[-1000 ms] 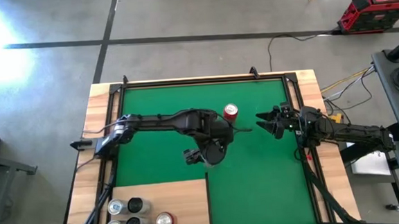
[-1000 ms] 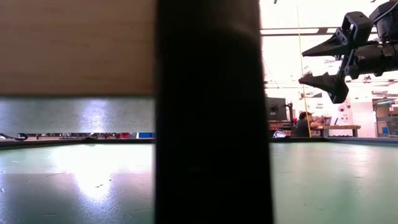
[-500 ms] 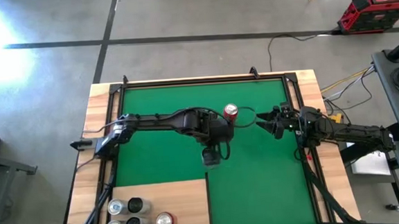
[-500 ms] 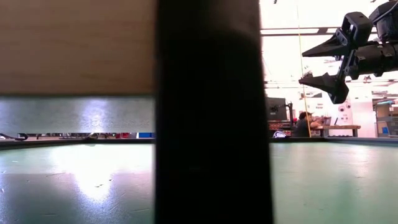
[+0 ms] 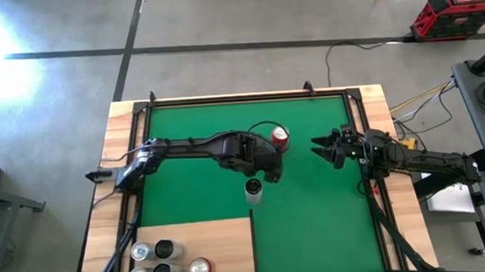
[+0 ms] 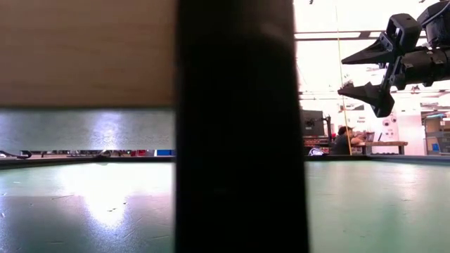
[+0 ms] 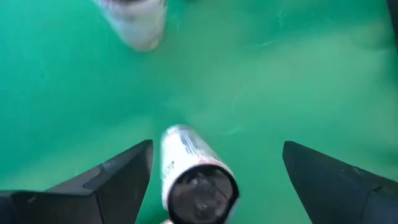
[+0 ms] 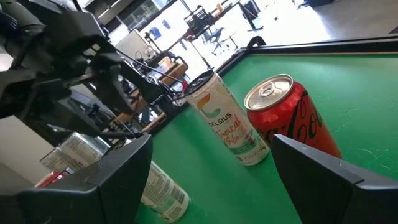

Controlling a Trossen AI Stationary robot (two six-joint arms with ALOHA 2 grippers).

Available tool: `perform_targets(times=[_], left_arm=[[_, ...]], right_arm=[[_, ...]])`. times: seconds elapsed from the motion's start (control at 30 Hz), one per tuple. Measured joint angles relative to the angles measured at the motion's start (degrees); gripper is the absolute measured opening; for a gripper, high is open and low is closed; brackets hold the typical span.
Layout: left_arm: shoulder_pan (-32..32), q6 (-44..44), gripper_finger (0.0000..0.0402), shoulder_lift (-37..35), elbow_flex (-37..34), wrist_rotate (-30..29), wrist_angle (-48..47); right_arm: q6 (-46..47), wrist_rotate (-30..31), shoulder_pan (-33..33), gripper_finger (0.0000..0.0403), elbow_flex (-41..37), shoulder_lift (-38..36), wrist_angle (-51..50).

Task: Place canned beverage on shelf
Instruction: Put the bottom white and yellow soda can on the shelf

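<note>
A white can [image 5: 253,190] stands upright on the green mat, mid-table. My left gripper [image 7: 217,149] hovers over it, pointing steeply down and open, a finger on either side of the can [image 7: 189,168] with clear gaps. A red cola can [image 5: 280,135] stands farther back. Beside it stands a second white can [image 8: 227,124], which my left arm hides in the high view. The shelf [image 5: 219,239], a pale wood panel, lies at the near left and bears several cans [image 5: 162,263]. At the right, my right gripper [image 5: 321,148] is held level above the mat, open and holding nothing.
Wooden rims [image 5: 119,186] border the green mat [image 5: 315,224] to the left and right. The shelf's right third is bare. In the low view a broad dark upright [image 6: 239,126] hides the middle of the table and a wooden board [image 6: 84,53] fills the upper left.
My left gripper has rolled far round about its own pointing line, staying over the same spot. The white can's top, hidden beneath the gripper before, now shows in the high view.
</note>
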Motion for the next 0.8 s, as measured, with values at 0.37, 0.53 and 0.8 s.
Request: perform_targets(times=[0.37, 0.53, 0.8], left_arm=[[0.05, -25.69, 0.0340, 0.00, -0.51, 8.02, -4.47], [-0.32, -30.09, 0.0340, 0.53, -0.82, 10.51, -4.80], [-0.48, -32.70, 0.0340, 3.39, -0.90, 12.68, -4.58]], right_arm=[[-0.02, 0.00, 0.00, 0.0318, 0.00, 0.00, 0.00], [-0.01, 0.00, -0.01, 0.0318, 0.00, 0.00, 0.00], [-0.02, 0.00, 0.00, 0.0318, 0.00, 0.00, 0.00]])
